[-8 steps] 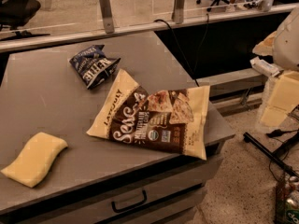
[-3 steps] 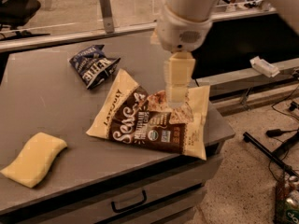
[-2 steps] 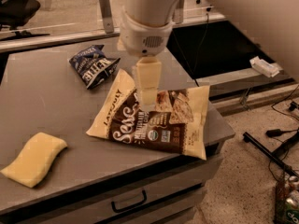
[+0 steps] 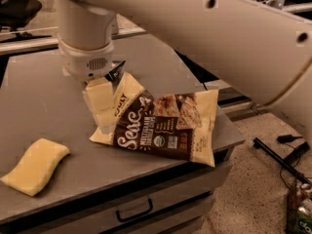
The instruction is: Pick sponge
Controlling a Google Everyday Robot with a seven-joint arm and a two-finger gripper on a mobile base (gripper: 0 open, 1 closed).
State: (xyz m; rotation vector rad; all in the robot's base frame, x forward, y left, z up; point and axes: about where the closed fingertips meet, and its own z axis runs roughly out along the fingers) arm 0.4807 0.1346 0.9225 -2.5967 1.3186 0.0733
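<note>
The sponge (image 4: pixel 35 165) is a pale yellow flat foam pad lying at the front left of the grey table (image 4: pixel 39 96). My gripper (image 4: pixel 102 106) hangs from the white wrist (image 4: pixel 87 43) above the table, at the left end of the cream-and-brown chip bag (image 4: pixel 165 128). It is to the right of and behind the sponge, well apart from it. It holds nothing that I can see.
My white arm (image 4: pixel 219 38) spans the top of the view from the right. A dark corner of a small bag (image 4: pixel 116 71) shows just behind the wrist. The table has a drawer with a handle (image 4: pixel 134 210) at the front. The floor with cables is on the right.
My arm has swung from the right side leftward across the table. The gripper is now lower and over the left end of the chip bag, covering the small dark bag. The sponge has not moved.
</note>
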